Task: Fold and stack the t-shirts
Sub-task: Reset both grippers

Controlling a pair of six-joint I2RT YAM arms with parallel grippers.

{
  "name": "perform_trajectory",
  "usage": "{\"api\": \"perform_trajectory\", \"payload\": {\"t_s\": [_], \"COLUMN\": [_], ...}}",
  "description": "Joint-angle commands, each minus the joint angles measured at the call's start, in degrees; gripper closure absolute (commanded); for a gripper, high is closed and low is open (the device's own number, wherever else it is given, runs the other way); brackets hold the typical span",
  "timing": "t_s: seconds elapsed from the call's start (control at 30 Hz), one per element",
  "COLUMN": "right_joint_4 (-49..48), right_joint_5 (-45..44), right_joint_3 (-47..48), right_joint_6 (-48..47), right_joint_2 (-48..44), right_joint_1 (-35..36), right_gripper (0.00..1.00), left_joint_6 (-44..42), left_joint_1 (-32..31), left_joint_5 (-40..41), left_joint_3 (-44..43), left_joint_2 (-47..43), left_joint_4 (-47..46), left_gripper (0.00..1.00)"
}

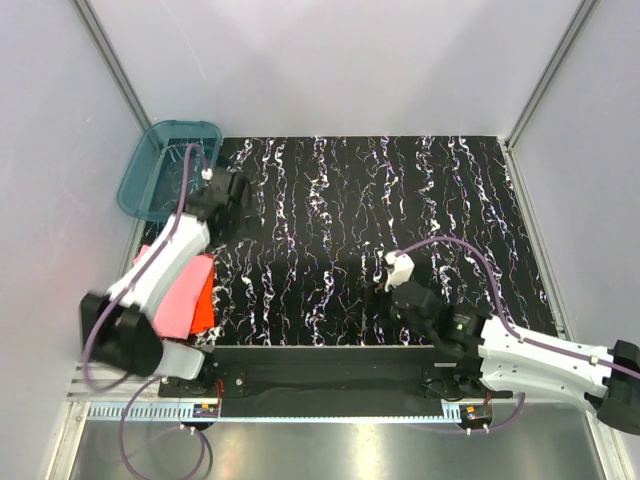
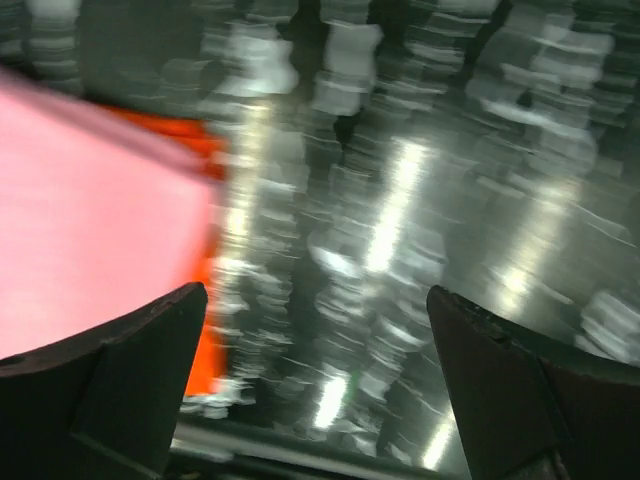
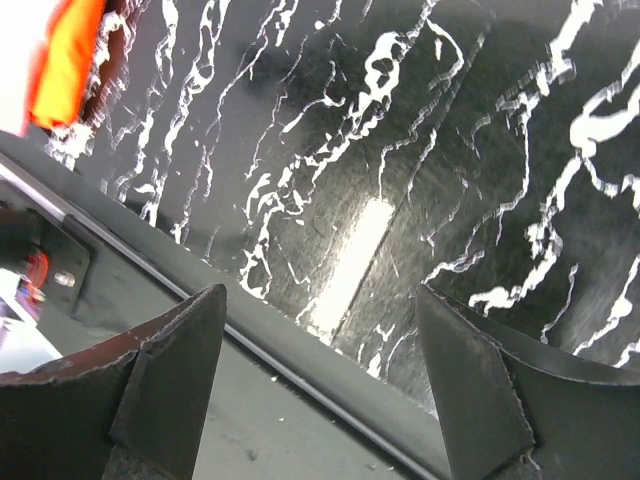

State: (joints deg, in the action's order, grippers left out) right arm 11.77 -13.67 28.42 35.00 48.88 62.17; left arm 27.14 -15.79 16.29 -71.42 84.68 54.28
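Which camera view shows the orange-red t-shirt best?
The top external view: there the orange-red t-shirt is sharp, peeking out from under the pink t-shirt. The left wrist view shows only a blurred orange strip beside the pink cloth; the right wrist view catches one blurred corner at its top left edge.

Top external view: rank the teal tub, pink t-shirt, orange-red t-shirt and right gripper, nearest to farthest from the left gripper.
1. The teal tub, just beyond the left gripper, at the far left corner.
2. The pink t-shirt and orange-red t-shirt, stacked at the near left edge; too close to call.
3. The right gripper, across the table on the right.
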Motion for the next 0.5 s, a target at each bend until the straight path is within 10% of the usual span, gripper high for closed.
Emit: {"api": "perform_trajectory", "payload": {"t_s": [0.0,0.17,0.47], "right_joint_4": [-0.78,-0.78,-0.95], "right_joint_5": [-3.81,-7.68,-8.59], "right_joint_3": [-4.41,-11.45,-27.19], "right_joint_6": [10.33,23.93,46.17], "right_joint_2": [-5.36,-19.39,-45.66], "right_joint_1": [-0.38,-0.30,-0.38], "right_gripper": [0.17,0.15,0.01], "left_joint_6": [8.70,26.87,45.33], "left_joint_1": [-7.13,-18.81,-24.11], "left_joint_5": [-18.63,-35.07,-37.48], "left_joint_3": [9.22,32.36,66.46], "left_joint_2": [-9.78,-21.65,-43.44], "left_joint_4": [-10.54,-39.73,-92.49], "left_gripper": [0.01,0.01,0.01]}}
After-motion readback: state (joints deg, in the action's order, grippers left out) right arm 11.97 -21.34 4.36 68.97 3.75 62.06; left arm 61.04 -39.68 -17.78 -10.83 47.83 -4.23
